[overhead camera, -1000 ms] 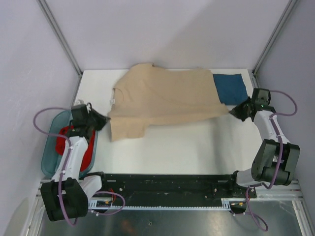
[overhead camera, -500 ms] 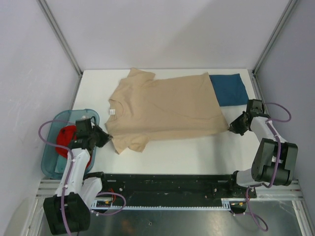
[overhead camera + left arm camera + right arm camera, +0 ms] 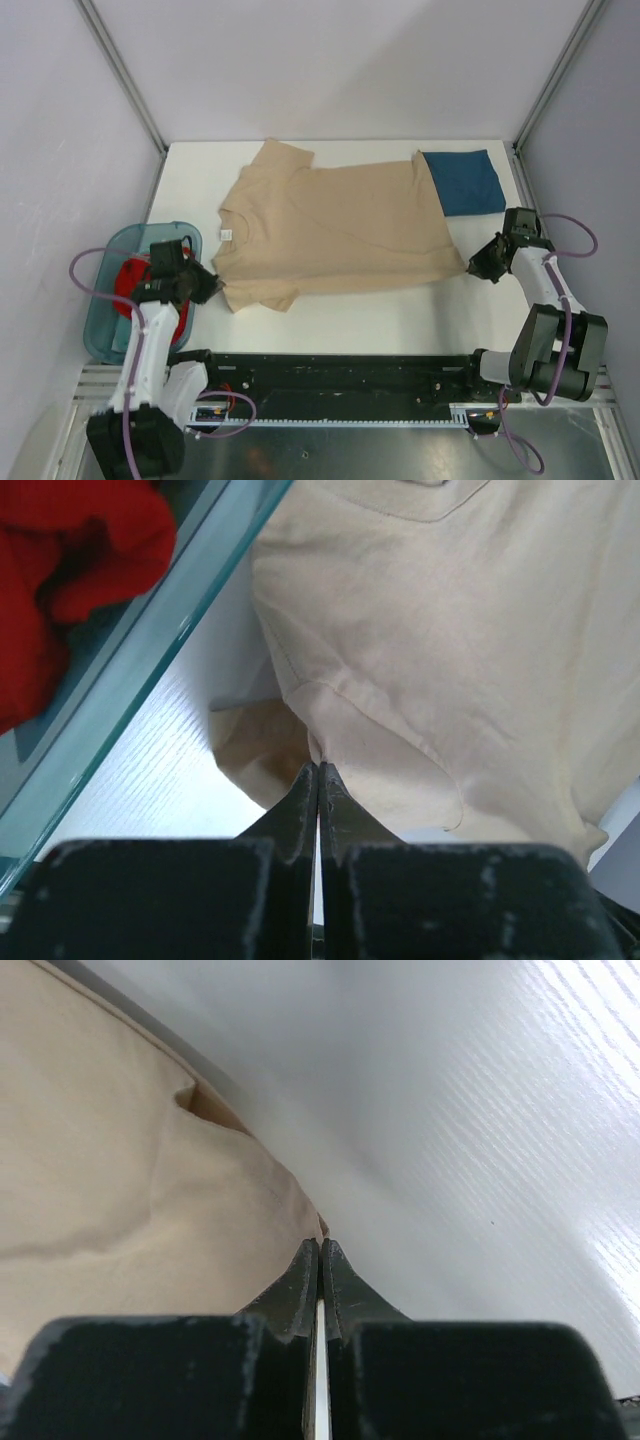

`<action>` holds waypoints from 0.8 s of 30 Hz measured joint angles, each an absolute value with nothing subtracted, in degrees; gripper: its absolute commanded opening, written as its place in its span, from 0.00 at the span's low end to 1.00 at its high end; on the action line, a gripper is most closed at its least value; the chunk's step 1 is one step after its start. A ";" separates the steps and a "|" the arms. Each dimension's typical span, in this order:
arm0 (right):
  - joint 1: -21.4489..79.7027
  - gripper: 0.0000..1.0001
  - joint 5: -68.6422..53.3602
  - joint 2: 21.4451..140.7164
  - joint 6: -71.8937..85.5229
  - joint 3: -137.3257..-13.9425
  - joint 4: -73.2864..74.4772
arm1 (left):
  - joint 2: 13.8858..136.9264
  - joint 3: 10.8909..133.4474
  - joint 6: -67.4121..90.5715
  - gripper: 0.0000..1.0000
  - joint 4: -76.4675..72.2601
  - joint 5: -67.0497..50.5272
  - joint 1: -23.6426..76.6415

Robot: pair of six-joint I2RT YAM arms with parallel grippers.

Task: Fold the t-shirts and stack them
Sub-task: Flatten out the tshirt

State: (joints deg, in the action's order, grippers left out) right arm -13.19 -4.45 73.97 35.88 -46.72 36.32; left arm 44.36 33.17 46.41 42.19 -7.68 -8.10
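The tan t-shirt (image 3: 330, 225) lies spread across the table, neck and white label to the left. My left gripper (image 3: 212, 287) is shut on its near left sleeve (image 3: 330, 730). My right gripper (image 3: 474, 266) is shut on its near right hem corner (image 3: 290, 1210). The dark teal-blue t-shirt (image 3: 465, 182) lies folded at the back right, partly under the tan one. The red t-shirt (image 3: 130, 290) sits crumpled in the bin and also shows in the left wrist view (image 3: 80, 570).
A clear teal plastic bin (image 3: 100, 320) stands at the left edge of the white table (image 3: 400, 310), beside my left arm. Its rim (image 3: 150, 650) runs close to the held sleeve. Frame posts rise at the back corners.
Both grippers have pulled the tan shirt toward the near edge and lowered it. The shirt went from loosely spread to more smoothly spread, its near edge still held up.
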 measured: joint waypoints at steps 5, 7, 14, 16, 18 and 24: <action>-12.36 0.00 -5.91 76.84 35.99 -46.81 33.28 | 58.78 44.29 43.42 0.01 40.69 -7.20 -8.05; -11.94 0.00 -6.66 79.37 36.29 -47.29 31.79 | 63.92 49.56 41.91 0.09 38.92 -7.18 -7.79; -8.29 0.00 -7.33 87.92 37.23 -53.36 28.34 | 77.28 60.64 36.45 0.61 32.27 -7.25 -5.82; -7.07 0.00 -7.11 88.66 37.36 -54.68 27.46 | 77.89 60.53 35.64 0.58 32.42 -7.18 -4.91; -6.02 0.00 -6.76 88.90 37.45 -55.35 26.92 | 77.28 59.90 35.31 0.49 32.25 -6.90 -3.46; -4.73 0.00 -6.04 90.11 37.45 -55.90 26.20 | 69.14 50.70 37.08 0.39 31.79 -1.37 5.32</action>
